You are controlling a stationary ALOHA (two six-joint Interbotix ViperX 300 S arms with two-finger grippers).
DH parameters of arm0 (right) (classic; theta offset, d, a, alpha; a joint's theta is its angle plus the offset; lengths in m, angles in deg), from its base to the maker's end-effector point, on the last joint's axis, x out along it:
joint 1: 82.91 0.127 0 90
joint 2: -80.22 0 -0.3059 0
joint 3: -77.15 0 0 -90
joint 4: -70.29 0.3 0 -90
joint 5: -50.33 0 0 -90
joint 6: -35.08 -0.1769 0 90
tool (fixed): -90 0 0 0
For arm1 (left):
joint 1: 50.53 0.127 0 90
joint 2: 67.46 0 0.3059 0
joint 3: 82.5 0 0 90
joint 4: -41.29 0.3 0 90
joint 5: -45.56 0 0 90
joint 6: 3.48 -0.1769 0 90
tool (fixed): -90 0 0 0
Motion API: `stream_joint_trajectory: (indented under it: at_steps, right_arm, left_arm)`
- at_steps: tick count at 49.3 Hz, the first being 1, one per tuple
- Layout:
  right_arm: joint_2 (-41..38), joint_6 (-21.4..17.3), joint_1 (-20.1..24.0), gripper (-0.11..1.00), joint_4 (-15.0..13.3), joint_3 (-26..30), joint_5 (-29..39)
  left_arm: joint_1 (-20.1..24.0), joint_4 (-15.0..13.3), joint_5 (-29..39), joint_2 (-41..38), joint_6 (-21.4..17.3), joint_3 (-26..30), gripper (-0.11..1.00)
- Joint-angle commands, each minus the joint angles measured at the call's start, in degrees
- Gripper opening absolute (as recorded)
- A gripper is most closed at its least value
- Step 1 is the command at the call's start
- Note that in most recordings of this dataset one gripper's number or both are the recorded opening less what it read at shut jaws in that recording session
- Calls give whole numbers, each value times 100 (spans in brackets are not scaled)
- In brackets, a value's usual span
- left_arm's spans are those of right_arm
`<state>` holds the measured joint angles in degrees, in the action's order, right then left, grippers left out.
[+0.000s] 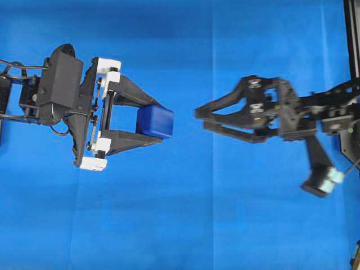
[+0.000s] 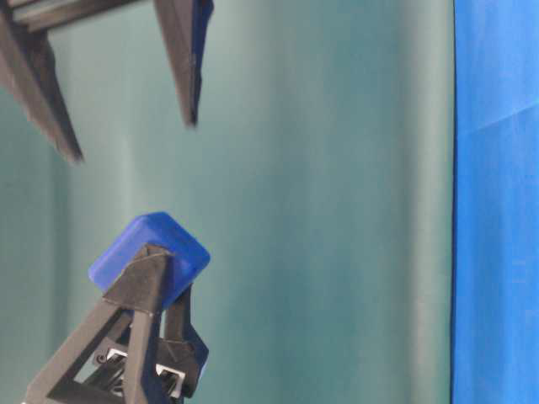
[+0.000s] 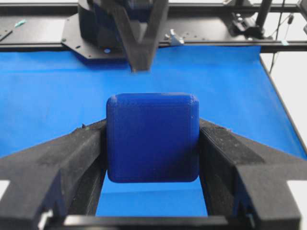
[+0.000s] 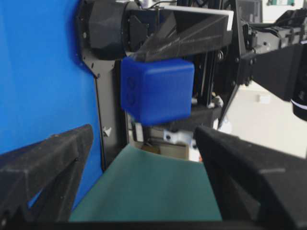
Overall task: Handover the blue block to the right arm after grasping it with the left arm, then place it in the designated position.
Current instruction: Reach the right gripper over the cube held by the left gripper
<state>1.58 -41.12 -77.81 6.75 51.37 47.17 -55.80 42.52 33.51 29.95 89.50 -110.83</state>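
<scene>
The blue block (image 1: 155, 122) is held off the blue cloth, pinched between the two black fingers of my left gripper (image 1: 161, 123), which is shut on it. In the left wrist view the block (image 3: 152, 138) fills the gap between the fingers (image 3: 72, 158). My right gripper (image 1: 201, 119) points at the block from the right, a short gap away, turned on its side and open. Its wrist view shows the block (image 4: 157, 88) ahead of the wide-apart fingers (image 4: 53, 158), not between them. From table level the right gripper (image 2: 135, 139) is about level with the block (image 2: 150, 252).
A blue cloth (image 1: 225, 214) covers the table. A black frame post (image 1: 351, 39) stands at the right edge, and a green backdrop (image 2: 320, 210) shows behind the arms. The left arm's base and black rails (image 3: 216, 28) lie along the cloth's far edge.
</scene>
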Motion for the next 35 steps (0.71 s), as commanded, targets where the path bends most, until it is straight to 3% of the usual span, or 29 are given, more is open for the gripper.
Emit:
stream_joint_trajectory:
  at_steps: [1,20,35]
  right_arm:
    - [-246,-18,9,95,18,413,-18]
    - [-1345,-26,-26,95,26,1503,0]
    - [-1468,-35,-35,94,26,1635,141]
  left_arm:
    - [0,-9,-26,114,18,70,48]
    - [9,-9,-26,114,9,62,48]
    - [0,-9,44,114,18,62,48]
